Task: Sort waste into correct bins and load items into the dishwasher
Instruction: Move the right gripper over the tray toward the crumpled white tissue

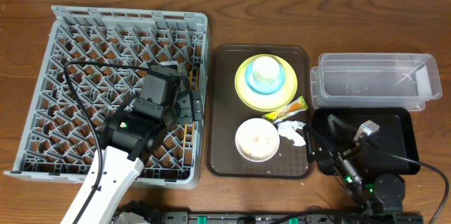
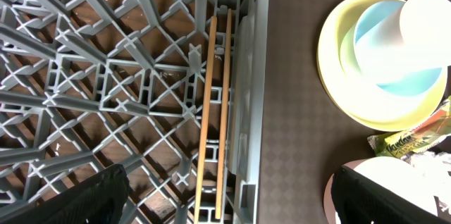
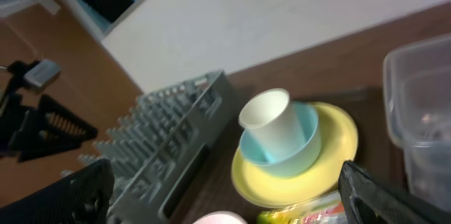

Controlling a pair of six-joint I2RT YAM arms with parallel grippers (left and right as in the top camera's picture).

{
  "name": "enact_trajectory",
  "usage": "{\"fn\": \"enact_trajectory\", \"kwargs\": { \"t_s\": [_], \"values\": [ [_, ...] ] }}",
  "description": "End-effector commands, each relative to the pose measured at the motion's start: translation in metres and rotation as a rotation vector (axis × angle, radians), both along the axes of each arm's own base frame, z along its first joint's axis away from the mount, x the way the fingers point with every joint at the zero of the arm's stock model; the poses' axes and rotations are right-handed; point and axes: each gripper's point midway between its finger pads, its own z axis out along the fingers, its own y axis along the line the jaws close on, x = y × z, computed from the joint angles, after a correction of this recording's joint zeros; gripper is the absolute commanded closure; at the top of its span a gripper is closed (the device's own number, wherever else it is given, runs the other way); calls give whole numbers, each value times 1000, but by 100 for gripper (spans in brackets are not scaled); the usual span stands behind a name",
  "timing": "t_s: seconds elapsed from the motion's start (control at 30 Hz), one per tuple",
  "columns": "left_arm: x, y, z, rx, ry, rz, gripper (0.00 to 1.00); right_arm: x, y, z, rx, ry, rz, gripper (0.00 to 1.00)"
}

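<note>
The grey dish rack (image 1: 70, 76) stands at the left. Two wooden chopsticks (image 2: 215, 111) lie in it along its right edge, also in the overhead view (image 1: 187, 137). My left gripper (image 2: 232, 206) is open and empty just above them. On the brown serving tray (image 1: 222, 111) a pale cup (image 1: 266, 69) sits in a light blue bowl (image 1: 276, 86) on the yellow-green plate (image 1: 246, 90). A white bowl (image 1: 257, 139) holds rice scraps. The wrapper (image 1: 285, 111) and the crumpled napkin (image 1: 292, 132) lie beside it. My right gripper (image 3: 225, 210) is open and empty, raised at the tray's right side.
The clear tub (image 1: 373, 79) stands at the back right, with the black tray (image 1: 394, 132) in front of it. The right arm's base (image 1: 384, 189) sits at the table's front edge. A black cable (image 1: 77, 69) loops over the rack.
</note>
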Motion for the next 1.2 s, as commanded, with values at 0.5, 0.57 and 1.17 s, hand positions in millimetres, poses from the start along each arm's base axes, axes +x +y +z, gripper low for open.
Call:
{"fn": "enact_trajectory", "kwargs": {
  "t_s": [0.5, 0.57, 1.17],
  "values": [
    [1, -2, 5, -4, -9, -5, 7, -9, -8, 89, -272, 525, 28, 1],
    [1, -2, 5, -5, -9, -4, 7, 1, -7, 100, -274, 555, 35, 1],
    [1, -2, 5, -4, -9, -5, 7, -3, -16, 30, -397, 909, 26, 57]
  ]
}}
